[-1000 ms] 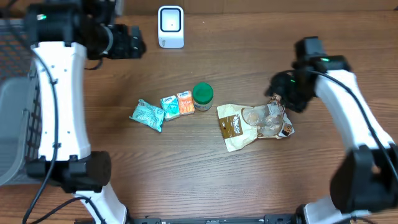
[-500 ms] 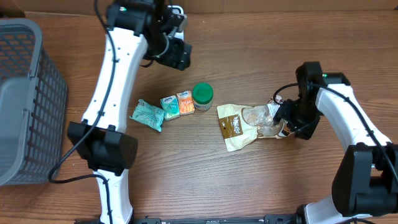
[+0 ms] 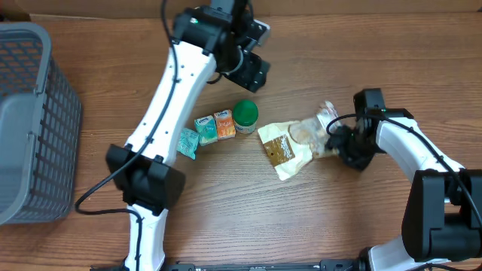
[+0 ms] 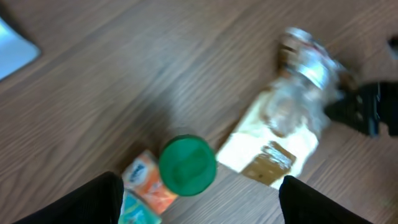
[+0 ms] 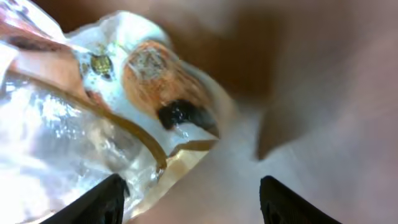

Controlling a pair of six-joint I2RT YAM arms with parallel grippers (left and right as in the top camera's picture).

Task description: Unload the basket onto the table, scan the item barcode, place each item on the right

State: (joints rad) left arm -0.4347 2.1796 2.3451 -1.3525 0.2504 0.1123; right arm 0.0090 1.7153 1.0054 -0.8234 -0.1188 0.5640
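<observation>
**Snack bag at mid-table, right gripper at its clear end**

Snack bag (image 3: 288, 145) lies on the wooden table (image 3: 339, 45), right of centre. It sits at a slant: its brown-labelled end is toward the near edge, and its clear, crinkled end is up and to the right.

The right arm reaches in from the near right corner. Its white link runs up and left to a black joint, and the wrist then bends back down, so the right gripper (image 3: 340, 141) meets the bag's clear end from the right. In the right wrist view its fingers (image 5: 102, 199) are partly open. The clear plastic bunches over the finger on the left of that picture, and the rest of the gap is only blur. The bag is merely touched, not pinched.

The left arm stands on its base at the near left. Its long white link slants up and right across the table to the far edge, where the black wrist folds downward. The left gripper (image 3: 252, 71) hangs there, behind the green-lidded jar (image 3: 245, 114). Its fingers (image 4: 87, 202) are spread far apart with nothing between them.

Left of the jar sit two small cartons (image 3: 215, 126), then a teal packet (image 3: 187, 142). A grey basket (image 3: 30, 135) stands at the left edge.
</observation>
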